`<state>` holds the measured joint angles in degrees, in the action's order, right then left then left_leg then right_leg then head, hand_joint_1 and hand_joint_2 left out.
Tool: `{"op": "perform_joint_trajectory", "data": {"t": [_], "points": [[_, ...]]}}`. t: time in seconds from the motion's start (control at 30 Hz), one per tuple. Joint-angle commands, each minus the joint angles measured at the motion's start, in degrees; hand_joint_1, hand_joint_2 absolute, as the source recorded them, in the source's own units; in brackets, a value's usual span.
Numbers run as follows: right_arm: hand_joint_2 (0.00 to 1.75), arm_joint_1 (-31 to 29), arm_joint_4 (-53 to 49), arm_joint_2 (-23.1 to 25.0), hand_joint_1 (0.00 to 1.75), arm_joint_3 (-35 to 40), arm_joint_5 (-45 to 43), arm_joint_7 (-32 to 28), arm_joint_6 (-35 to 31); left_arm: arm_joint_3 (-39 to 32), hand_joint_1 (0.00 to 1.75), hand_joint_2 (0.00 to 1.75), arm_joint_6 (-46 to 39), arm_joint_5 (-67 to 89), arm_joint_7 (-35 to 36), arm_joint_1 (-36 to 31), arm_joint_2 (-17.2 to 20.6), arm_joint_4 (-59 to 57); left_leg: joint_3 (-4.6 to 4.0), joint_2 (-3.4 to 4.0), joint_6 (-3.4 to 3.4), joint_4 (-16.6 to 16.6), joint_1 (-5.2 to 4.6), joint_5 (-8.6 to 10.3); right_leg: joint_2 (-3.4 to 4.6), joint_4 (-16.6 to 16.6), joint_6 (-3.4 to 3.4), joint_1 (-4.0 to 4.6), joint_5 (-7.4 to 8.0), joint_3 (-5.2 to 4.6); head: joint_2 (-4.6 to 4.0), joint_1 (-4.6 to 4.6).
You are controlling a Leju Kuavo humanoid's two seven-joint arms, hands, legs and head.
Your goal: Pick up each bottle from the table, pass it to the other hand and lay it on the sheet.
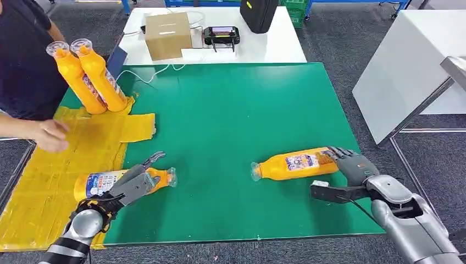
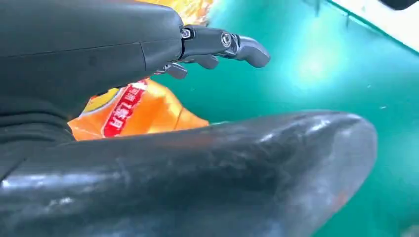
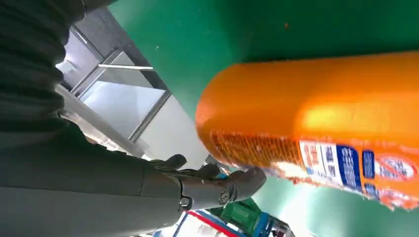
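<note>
Bottle (image 1: 294, 163) mid-mat — robot hand (image 1: 351, 163) alongside

Lab or workshop, grey carpet floor (image 1: 351, 33), white work tables (image 1: 275, 47), green mat (image 1: 231, 121), cardboard box (image 1: 168, 34)

Four orange bottles with clear caps and printed labels sit on the green-covered table: two standing bottles (image 1: 90, 74) lean together at the far end of the yellow sheet (image 1: 44, 181). A third bottle (image 1: 123, 181) lies across the sheet's edge, while the fourth bottle (image 1: 297, 164) lies on the green mat, cap pointing toward the sheet.
</note>
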<state>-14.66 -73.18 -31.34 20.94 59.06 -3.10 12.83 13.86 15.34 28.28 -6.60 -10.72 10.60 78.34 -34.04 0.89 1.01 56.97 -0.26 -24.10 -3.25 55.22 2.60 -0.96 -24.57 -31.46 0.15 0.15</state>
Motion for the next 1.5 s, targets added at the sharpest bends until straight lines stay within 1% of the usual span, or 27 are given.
{"op": "perform_joint_trajectory", "data": {"t": [0.03, 0.1, 0.3, 0.33, 0.37, 0.4, 0.43, 0.47, 0.5, 0.6, 0.7, 0.83, 0.9, 0.97, 1.03, 1.07, 1.1, 1.13, 1.23, 1.27, 1.3, 1.33, 1.37, 1.4, 1.43, 1.47, 1.5], "points": [[1.75, -4.38, 7.57, 2.26, 0.00, 5.92, -0.73, -1.34, -0.38, -0.70, 0.00, 0.00, 3.37, -15.18, 0.62, 1.16, -3.89, 10.34, 0.02, 0.06, -0.06, 0.04, 0.10, -0.05, 0.26, -0.04, -0.08, 0.09, 0.01, 0.02, 0.00, -0.02], [1.75, -4.62, 7.83, 2.37, 0.00, 6.16, -0.71, -1.34, -0.50, -0.32, 0.00, 0.00, 3.41, -15.77, 1.89, 1.35, -3.82, 11.79, 0.01, 0.05, -0.07, 0.04, 0.10, -0.05, 0.27, -0.04, -0.08, 0.08, 0.01, 0.01, 0.00, 0.00], [1.75, -6.81, 9.61, 2.88, 0.00, 8.31, 0.87, -1.34, -0.48, 1.75, 0.00, 0.00, 3.88, -19.41, 0.69, 2.18, -3.73, 16.42, 0.01, 0.12, -0.06, 0.01, 0.07, -0.04, 0.30, -0.03, -0.08, 0.06, 0.03, -0.03, 0.00, -0.02], [1.75, -7.82, 10.70, 2.97, 0.00, 9.42, 1.34, -1.58, 0.25, 2.51, 0.00, 0.00, 3.88, -19.76, 0.93, 2.12, -3.66, 16.91, 0.06, 0.17, -0.10, 0.04, 0.10, -0.07, 0.47, -0.02, -0.14, 0.09, 0.02, 0.01, 0.00, 0.00], [1.75, -8.31, 11.42, 3.06, 0.00, 9.88, 1.08, -1.92, 1.02, 2.90, 0.00, 0.00, 3.90, -19.93, 0.95, 2.04, -3.59, 16.99, 0.02, 0.14, -0.08, 0.03, 0.09, -0.05, 0.36, -0.03, -0.10, 0.08, 0.03, -0.01, 0.00, -0.02], [1.75, -9.04, 12.75, 3.13, 0.00, 10.76, 0.21, -2.67, 2.75, 3.50, 0.00, 0.00, 3.95, -20.38, 1.05, 1.81, -3.65, 16.83, 0.05, 0.19, -0.10, 0.06, 0.11, -0.07, 0.47, -0.01, -0.13, 0.09, 0.03, 0.00, 0.00, -0.02], [1.75, -10.15, 14.36, 2.66, 0.00, 13.04, 0.70, -3.31, 4.05, 4.25, 0.00, 0.00, 4.20, -21.17, 1.05, 1.21, -3.72, 16.26, 0.08, 0.20, -0.08, 0.02, 0.11, -0.06, 0.41, -0.05, -0.10, 0.10, 0.03, 0.02, 0.00, -0.02], [1.75, -11.03, 15.61, 2.00, 1.75, 15.35, 0.84, -4.33, 5.37, 4.58, 0.00, 0.00, 4.71, -22.91, 1.37, 0.75, -3.94, 15.55, 0.12, 0.18, -0.09, 0.02, 0.11, -0.06, 0.46, -0.06, -0.13, 0.09, 0.02, 0.07, 0.00, -0.02], [1.75, -11.72, 16.53, 1.65, 1.75, 17.34, 0.91, -5.68, 7.22, 5.06, 0.00, 0.00, 5.10, -23.91, 1.29, -0.15, -4.35, 15.35, 0.09, 0.14, -0.07, -0.01, 0.10, -0.03, 0.34, -0.08, -0.10, 0.09, 0.03, 0.05, 0.00, 0.00], [1.75, -11.56, 15.88, 0.55, 1.75, 19.97, -0.06, -6.66, 8.59, 6.04, 0.00, 0.00, 4.82, -24.43, 1.55, -1.78, -4.60, 15.32, 0.12, 0.10, -0.07, 0.01, 0.13, -0.03, 0.30, -0.10, -0.11, 0.10, 0.02, 0.11, 0.00, -0.02], [1.75, -11.07, 14.32, 0.14, 1.75, 22.01, -1.08, -5.45, 10.08, 6.65, 0.00, 0.00, 4.47, -25.30, 3.26, -2.83, -4.68, 16.33, 0.22, 0.11, -0.08, 0.02, 0.15, 0.00, 0.28, -0.10, -0.10, 0.12, 0.02, 0.15, 0.00, 0.00], [1.75, -10.37, 14.42, -0.30, 1.75, 23.97, -1.72, -4.92, 10.08, 7.23, 0.00, 0.00, 4.42, -26.09, 3.54, -2.61, -4.42, 16.31, 0.44, 0.09, -0.07, -0.02, 0.15, 0.00, 0.21, -0.13, -0.10, 0.12, 0.02, 0.34, 0.00, 0.00], [1.75, -9.56, 15.47, -0.84, 1.75, 24.89, -2.03, -5.37, 9.03, 7.54, 0.00, 0.00, 4.25, -25.51, 1.91, -2.39, -3.94, 15.44, 0.60, 0.07, -0.06, -0.07, 0.14, 0.00, 0.20, -0.19, -0.09, 0.11, 0.02, 0.47, 0.00, 0.04], [1.75, -9.33, 14.70, -0.42, 1.75, 25.85, -1.69, -5.25, 8.96, 8.12, 0.00, 0.00, 4.28, -25.74, 2.94, -3.52, -4.88, 16.22, 0.64, -0.09, -0.10, -0.11, 0.21, 0.05, 0.20, -0.27, -0.14, 0.16, 0.05, 0.57, 0.00, 0.02], [1.75, -8.29, 14.53, -0.68, 1.75, 26.53, -1.47, -3.96, 9.30, 8.29, 0.00, 0.00, 4.05, -26.16, 3.55, -3.37, -4.70, 16.57, 0.70, -0.09, -0.09, -0.08, 0.23, 0.04, 0.18, -0.25, -0.13, 0.18, 0.06, 0.52, 0.00, 0.02], [1.75, -8.14, 14.46, -0.45, 1.55, 26.68, -1.47, -3.97, 9.25, 8.42, 0.00, 0.00, 4.05, -26.09, 3.64, -3.63, -4.80, 16.67, 0.80, -0.10, -0.08, -0.05, 0.26, 0.00, 0.10, -0.24, -0.12, 0.19, 0.01, 0.46, 0.00, 0.00], [1.75, -7.16, 15.15, -0.75, 0.09, 26.35, -1.90, -3.36, 8.84, 8.05, 0.00, 0.00, 4.21, -27.13, 2.97, -2.93, -4.52, 16.07, 0.84, -0.16, -0.09, -0.08, 0.26, 0.03, 0.09, -0.27, -0.14, 0.19, 0.03, 0.26, 0.00, 0.02], [1.75, -7.09, 15.01, -0.46, 0.00, 26.68, -1.65, -3.38, 8.67, 8.26, 0.00, 0.00, 4.27, -27.11, 2.96, -3.40, -4.73, 16.13, 0.98, -0.07, -0.07, -0.11, 0.24, -0.06, 0.12, -0.29, -0.12, 0.16, -0.01, 0.33, 0.00, 0.02], [1.75, -6.22, 14.33, -0.64, 0.00, 27.19, -1.29, -2.21, 8.72, 8.83, 0.00, 0.00, 3.98, -27.13, 3.74, -3.83, -4.75, 16.23, 0.99, -0.09, -0.12, -0.08, 0.27, -0.11, 0.18, -0.29, -0.15, 0.19, 0.02, 0.32, 0.00, -0.02], [1.75, -6.15, 14.26, -0.46, 0.00, 27.21, -1.33, -2.18, 8.68, 8.93, 0.00, 0.00, 3.95, -27.07, 3.87, -4.08, -4.90, 16.27, 1.01, -0.05, -0.09, -0.06, 0.21, -0.17, 0.12, -0.21, -0.11, 0.13, -0.05, 0.34, 0.00, 0.04], [1.75, -5.88, 14.22, -0.62, 0.00, 27.43, -1.20, -2.02, 8.84, 8.98, 0.00, 0.00, 3.95, -27.04, 3.31, -3.89, -4.60, 15.76, 0.93, -0.21, -0.10, -0.07, 0.25, -0.12, 0.05, -0.26, -0.14, 0.17, -0.04, 0.34, 0.00, 0.22], [1.75, -5.55, 13.71, -1.00, 0.00, 27.61, -1.23, -2.07, 8.86, 9.03, 0.00, 0.00, 3.90, -27.15, 3.28, -4.09, -4.79, 15.54, 1.12, 0.11, -0.05, -0.12, 0.11, -0.18, 0.28, -0.25, -0.09, 0.06, -0.02, 0.48, 0.00, -0.06], [1.75, -5.41, 13.02, -1.14, 0.00, 27.74, -1.19, -2.08, 8.81, 9.23, 0.00, 0.00, 3.91, -27.12, 3.33, -4.43, -4.98, 15.82, 0.94, 0.06, -0.08, -0.13, 0.17, -0.12, 0.30, -0.32, -0.12, 0.12, 0.07, 0.69, 0.00, -0.06], [1.75, -4.95, 13.16, -1.92, 0.00, 27.50, -1.60, -1.82, 9.13, 9.10, 0.00, 0.00, 3.79, -27.19, 3.31, -4.05, -4.76, 15.56, 1.04, 0.07, -0.03, -0.04, 0.18, -0.17, 0.16, -0.21, -0.08, 0.13, -0.03, 0.89, 0.00, 0.02], [1.75, -4.81, 13.47, -2.05, 0.00, 27.39, -1.80, -2.11, 8.80, 9.02, 0.00, 0.00, 3.88, -27.32, 3.01, -3.89, -4.52, 15.02, 1.00, -0.07, -0.03, -0.04, 0.21, -0.13, 0.12, -0.25, -0.12, 0.15, -0.05, 0.90, 0.00, -0.06], [1.75, -4.74, 14.09, -2.23, 0.00, 27.34, -1.71, -2.13, 8.57, 8.69, 0.00, 0.00, 3.65, -27.24, 2.42, -3.47, -4.29, 14.43, 1.12, -0.01, 0.00, -0.03, 0.15, -0.13, 0.06, -0.20, -0.07, 0.08, -0.07, 0.53, 0.00, 0.00], [1.75, -4.71, 14.06, -1.97, 0.00, 27.36, -1.82, -2.41, 8.27, 8.89, 0.00, 0.00, 3.88, -27.33, 1.98, -3.84, -4.48, 14.36, 1.07, -0.15, -0.02, -0.09, 0.21, -0.08, 0.02, -0.30, -0.11, 0.14, -0.05, 0.48, 0.00, 0.00]]}}
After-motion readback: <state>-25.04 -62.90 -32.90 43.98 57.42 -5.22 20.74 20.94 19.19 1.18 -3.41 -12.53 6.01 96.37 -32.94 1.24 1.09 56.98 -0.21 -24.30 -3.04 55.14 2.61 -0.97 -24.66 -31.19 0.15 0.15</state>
